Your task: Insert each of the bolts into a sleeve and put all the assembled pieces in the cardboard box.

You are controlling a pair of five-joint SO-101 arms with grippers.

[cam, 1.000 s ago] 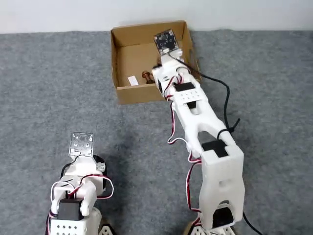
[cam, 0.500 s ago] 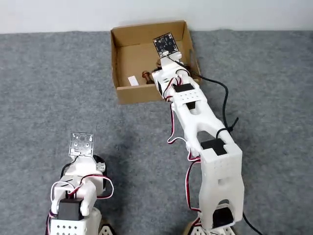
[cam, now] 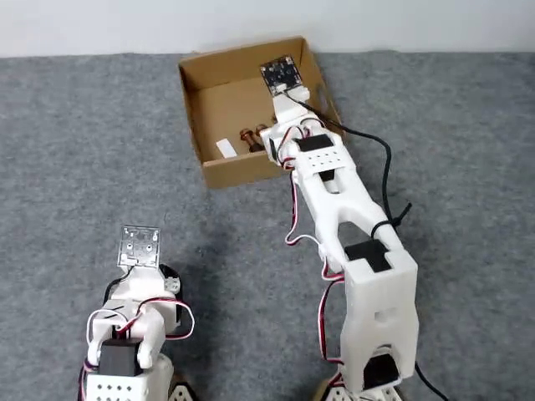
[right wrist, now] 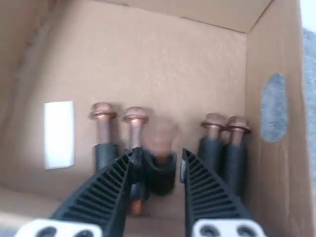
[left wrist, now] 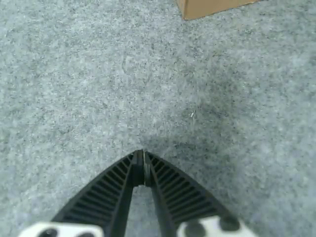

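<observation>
The cardboard box (cam: 191,109) sits at the back of the grey carpet. My right gripper (right wrist: 159,185) hangs inside it, open, with a blurred bolt-in-sleeve piece (right wrist: 160,160) between its fingers, near the left finger (right wrist: 116,185). Two assembled copper bolts in black sleeves (right wrist: 102,136) lie to one side of it and two more (right wrist: 224,143) to the other. From above, the right arm (cam: 322,167) reaches into the box over the pieces (cam: 251,138). My left gripper (left wrist: 143,170) is shut on nothing, low over bare carpet near the front.
A white label (right wrist: 59,134) lies on the box floor beside the pieces. A corner of the box (left wrist: 212,6) shows far ahead of the left gripper. The left arm (cam: 138,309) stays folded at the front left. Grey carpet surrounds the box.
The box has slid a little to the left and turned slightly, with the right gripper still inside it. The left arm has not moved.
</observation>
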